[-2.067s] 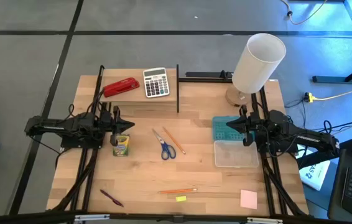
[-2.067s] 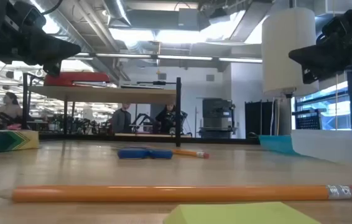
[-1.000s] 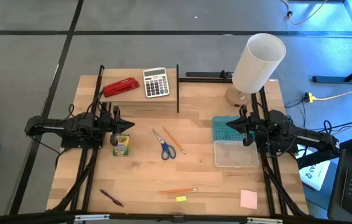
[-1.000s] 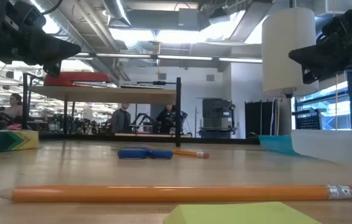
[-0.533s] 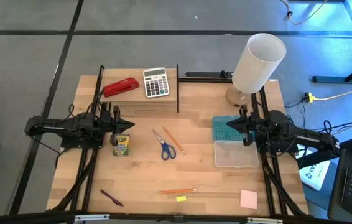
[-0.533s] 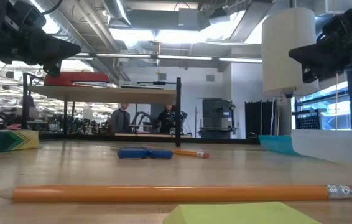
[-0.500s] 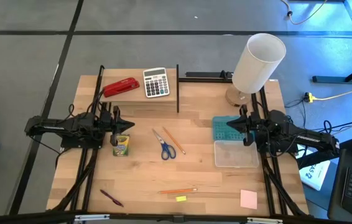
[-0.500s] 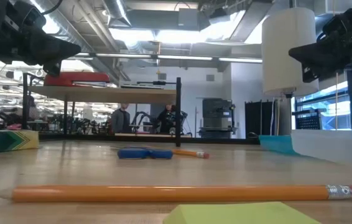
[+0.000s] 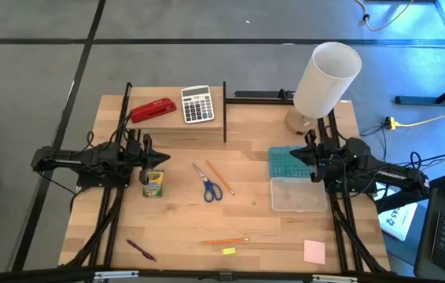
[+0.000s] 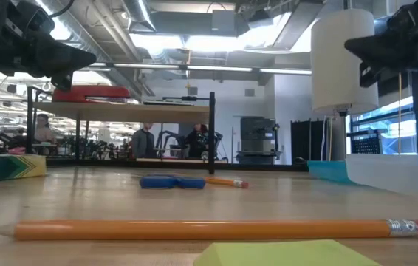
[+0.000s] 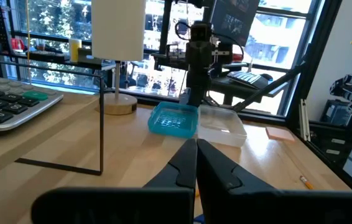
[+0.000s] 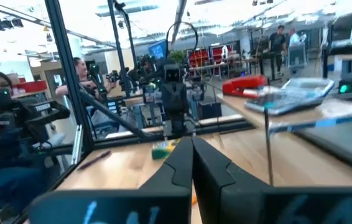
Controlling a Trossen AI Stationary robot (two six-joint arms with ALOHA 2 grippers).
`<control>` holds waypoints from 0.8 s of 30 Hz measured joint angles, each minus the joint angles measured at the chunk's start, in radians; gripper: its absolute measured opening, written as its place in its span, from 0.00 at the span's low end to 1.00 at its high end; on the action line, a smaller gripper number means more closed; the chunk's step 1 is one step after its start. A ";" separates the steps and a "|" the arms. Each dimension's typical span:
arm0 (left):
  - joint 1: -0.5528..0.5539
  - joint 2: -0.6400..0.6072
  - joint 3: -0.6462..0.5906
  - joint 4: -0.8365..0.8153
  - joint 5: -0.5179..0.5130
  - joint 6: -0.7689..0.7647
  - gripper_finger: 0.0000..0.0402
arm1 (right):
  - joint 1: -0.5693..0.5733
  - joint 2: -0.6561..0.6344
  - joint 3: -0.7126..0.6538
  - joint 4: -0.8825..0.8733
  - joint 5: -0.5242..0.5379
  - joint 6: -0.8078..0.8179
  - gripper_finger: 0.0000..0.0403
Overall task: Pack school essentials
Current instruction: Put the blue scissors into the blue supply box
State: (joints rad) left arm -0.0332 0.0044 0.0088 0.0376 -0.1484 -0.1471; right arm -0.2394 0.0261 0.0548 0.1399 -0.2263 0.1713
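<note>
— What is different on the table since a moment ago?

— Only the right gripper [image 9: 312,163]: it now sits slightly farther out over the teal lid [image 9: 282,163], toward the white lamp [image 9: 325,79], and in the low view it hangs a touch higher beside that lamp than before. Its fingers [image 12: 191,163], barely parted a second ago, now press together.

— Anything beyond the table?

— A seated person [image 10: 43,127] far back on the side of the room opposite the lamp has shifted position.
</note>
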 joint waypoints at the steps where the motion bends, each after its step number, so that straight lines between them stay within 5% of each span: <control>1: 0.000 0.000 0.000 0.000 0.000 0.000 0.00 | 0.000 0.000 0.018 -0.017 0.012 -0.020 0.01; 9: 0.000 0.000 0.000 0.000 0.000 0.000 0.00 | 0.000 0.095 0.269 -0.261 0.204 -0.102 0.01; 16: 0.000 0.000 0.000 0.000 0.000 0.000 0.00 | 0.000 0.413 0.530 -0.477 0.405 -0.018 0.00; 24: 0.000 0.001 0.044 0.036 0.015 0.000 0.00 | 0.000 0.753 0.787 -0.597 0.415 -0.035 0.00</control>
State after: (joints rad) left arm -0.0330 0.0056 0.0530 0.0737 -0.1333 -0.1472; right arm -0.2390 0.7793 0.8420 -0.4572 0.1890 0.1361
